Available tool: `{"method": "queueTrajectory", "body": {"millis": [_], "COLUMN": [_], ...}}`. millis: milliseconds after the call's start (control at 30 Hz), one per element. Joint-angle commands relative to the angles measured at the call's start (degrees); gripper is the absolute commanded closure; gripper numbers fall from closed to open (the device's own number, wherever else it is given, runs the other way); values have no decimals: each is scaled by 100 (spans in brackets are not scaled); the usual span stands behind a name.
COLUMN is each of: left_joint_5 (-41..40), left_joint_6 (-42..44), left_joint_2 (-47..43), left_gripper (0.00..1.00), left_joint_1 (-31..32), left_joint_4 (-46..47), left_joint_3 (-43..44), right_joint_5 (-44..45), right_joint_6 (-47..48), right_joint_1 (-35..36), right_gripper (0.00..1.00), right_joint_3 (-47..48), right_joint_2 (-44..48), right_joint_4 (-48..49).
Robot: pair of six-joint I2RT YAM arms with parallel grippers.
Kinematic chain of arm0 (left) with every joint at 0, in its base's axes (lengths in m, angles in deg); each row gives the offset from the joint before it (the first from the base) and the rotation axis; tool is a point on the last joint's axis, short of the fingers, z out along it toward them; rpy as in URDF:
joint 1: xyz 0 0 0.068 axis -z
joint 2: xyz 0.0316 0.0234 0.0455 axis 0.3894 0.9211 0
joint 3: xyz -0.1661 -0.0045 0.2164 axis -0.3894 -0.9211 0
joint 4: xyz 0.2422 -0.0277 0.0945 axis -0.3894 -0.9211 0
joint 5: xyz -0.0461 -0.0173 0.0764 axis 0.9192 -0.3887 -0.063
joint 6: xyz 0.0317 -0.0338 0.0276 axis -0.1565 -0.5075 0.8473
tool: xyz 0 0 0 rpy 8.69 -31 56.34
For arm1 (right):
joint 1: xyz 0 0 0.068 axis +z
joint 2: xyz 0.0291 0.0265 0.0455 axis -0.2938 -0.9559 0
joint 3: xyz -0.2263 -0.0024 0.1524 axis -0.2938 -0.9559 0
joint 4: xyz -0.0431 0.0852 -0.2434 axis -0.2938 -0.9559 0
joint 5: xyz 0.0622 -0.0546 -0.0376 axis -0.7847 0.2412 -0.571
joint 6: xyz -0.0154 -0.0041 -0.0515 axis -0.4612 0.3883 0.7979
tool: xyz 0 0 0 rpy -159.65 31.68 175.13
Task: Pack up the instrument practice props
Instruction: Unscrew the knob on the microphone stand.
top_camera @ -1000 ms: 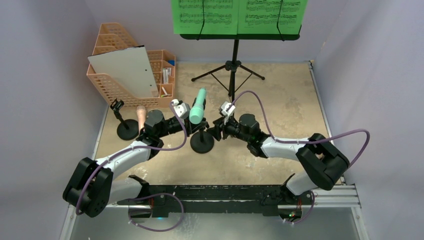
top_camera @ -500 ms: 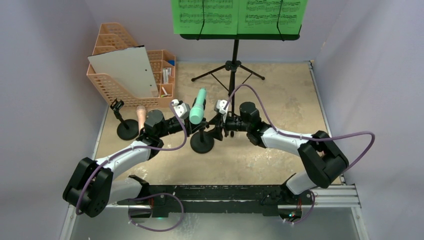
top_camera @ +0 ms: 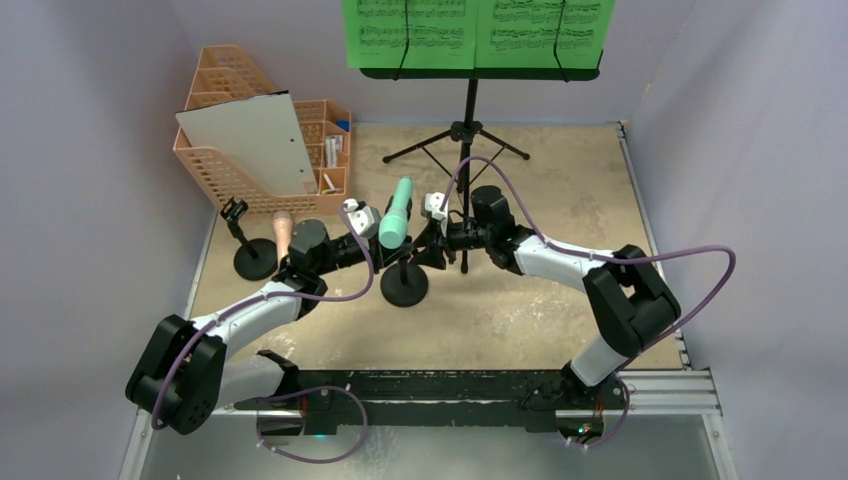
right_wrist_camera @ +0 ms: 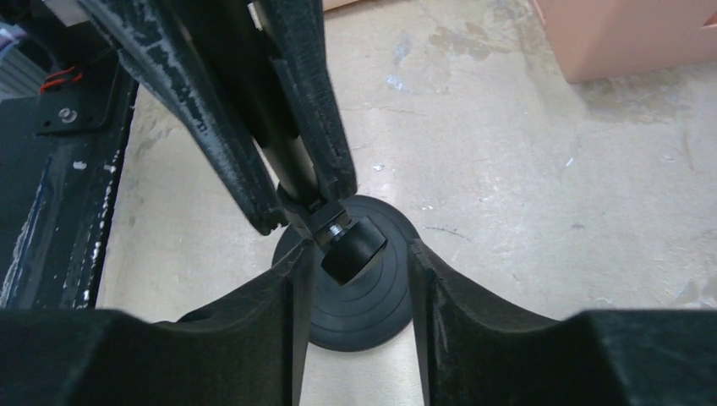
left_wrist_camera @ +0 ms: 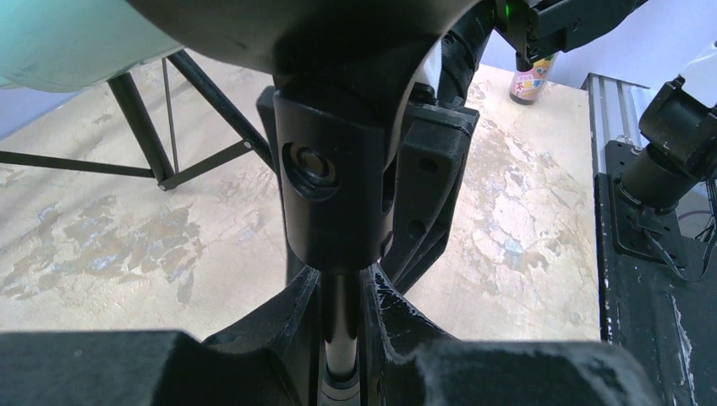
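A mint microphone (top_camera: 397,212) sits tilted in the clip of a black round-based holder (top_camera: 404,285) mid-table. My left gripper (top_camera: 397,250) is shut on that holder's thin stem (left_wrist_camera: 341,326), under the clip block (left_wrist_camera: 334,194). From the right, my right gripper (top_camera: 422,248) stands open, its fingers (right_wrist_camera: 254,338) on either side of the holder's small knob (right_wrist_camera: 351,251) above the base (right_wrist_camera: 372,317), not touching. A pink microphone (top_camera: 283,232) and a second holder (top_camera: 255,260) are at the left. The black music desk (top_camera: 480,72) on tripod legs (top_camera: 462,135) carries two green pages (top_camera: 410,30).
An orange mesh organizer (top_camera: 222,172) with a grey-white board (top_camera: 255,140) leaning on it stands at the back left. Walls close in on both sides. The black rail (top_camera: 450,388) with the arm bases runs along the near edge. A small bottle (left_wrist_camera: 528,83) stands far off.
My right gripper has turned at the mint microphone's holder, and its jaws have narrowed a little. The left gripper and the microphone have not moved.
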State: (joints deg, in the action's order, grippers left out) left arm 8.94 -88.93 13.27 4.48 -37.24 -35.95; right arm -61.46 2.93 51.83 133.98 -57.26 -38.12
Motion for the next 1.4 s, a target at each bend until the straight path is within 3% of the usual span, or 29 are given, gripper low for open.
{"method": "queueTrajectory", "body": {"millis": [0,333,467,700,767,1033,1200,1367], "left_joint_5": [232,267,267,262,250,181,152,153], "left_joint_6": [66,77,81,86,86,137,152,156], "left_joint_2": [32,108,145,163,173,163,179,182], "left_gripper": [100,100,100,100,100,100,100,100], "left_joint_1": [2,1,2,-6,-6,-7,-29,-33], "left_joint_4": [-65,-105,-100,-100,-100,-151,-150,-138], "left_joint_3": [194,229,237,238,246,240,238,231], "right_joint_5": [-384,-108,467,1546,1629,1821,2036,2782], "right_joint_6": [396,619,687,648,585,-461,-1480,-2214], "right_joint_1": [-27,-34,-29,72,80,78,122,598], "right_gripper": [57,79,100,100,81,48,36,31], "right_joint_3": [242,146,-38,-721,-769,-1297,-1663,-1789], "right_joint_2": [125,328,384,676,705,1720,2455,2760], "right_joint_4": [-400,-401,-123,802,870,1559,2128,2655]}}
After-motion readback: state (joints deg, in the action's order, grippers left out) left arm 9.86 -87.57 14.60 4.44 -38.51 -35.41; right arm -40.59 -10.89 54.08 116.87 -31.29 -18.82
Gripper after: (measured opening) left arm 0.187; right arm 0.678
